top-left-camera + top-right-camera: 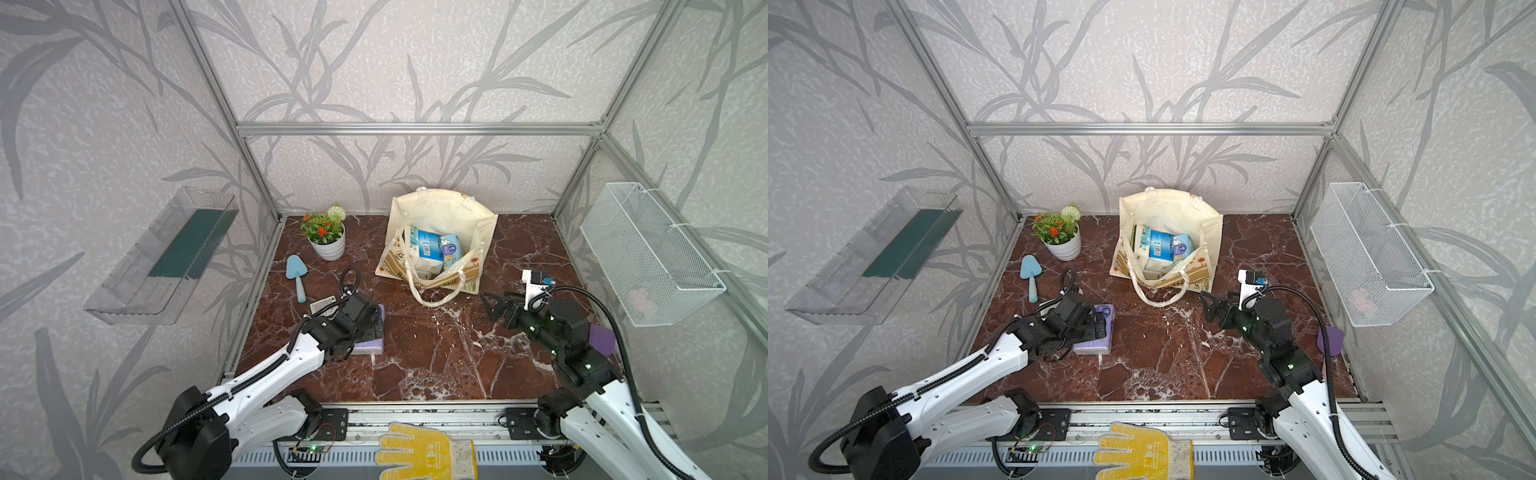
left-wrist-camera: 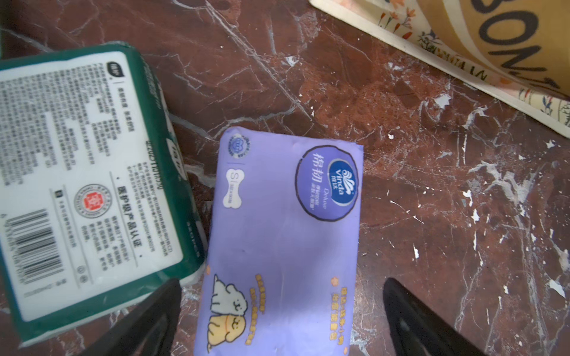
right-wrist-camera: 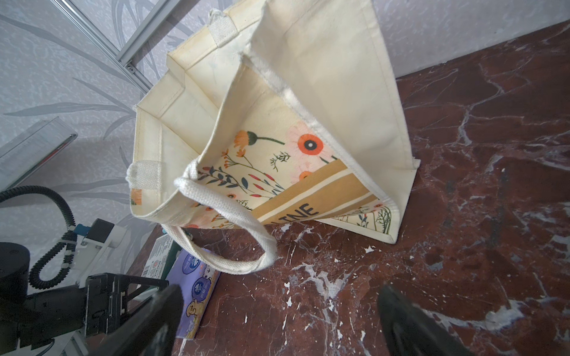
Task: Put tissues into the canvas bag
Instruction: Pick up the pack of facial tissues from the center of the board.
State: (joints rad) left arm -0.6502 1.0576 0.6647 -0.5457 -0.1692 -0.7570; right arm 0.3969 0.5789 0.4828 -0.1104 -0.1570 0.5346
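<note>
Tissues, the soft plastic-wrapped packs, are split between two places. A bright blue pack with a barcode lies on top inside the cream canvas bag with the tan lettered band. Paler wrapped packs sit under and beside it, though I can't count them from above. The bag stands open-mouthed at the back of the red marble worktop, and one white rope handle spills forward onto the stone.

Two packs are left out near the front left. One is a lilac pack printed with cartoon puppies. The other is a dark green pack with a white label and barcode, just beside it and touching or nearly so at one corner.

The left claw hangs over the lilac pack, spread wide. One black finger stands off each long side, and neither presses the wrapper. The right claw is also spread and holds nothing. It hovers low in front of the bag, near the handle.

I'd say the job is partly done: some packs are in, and at least these two remain. A purple shape behind the right arm is too hidden to name.

Off to the side are a potted plant and a pale blue trowel.
</note>
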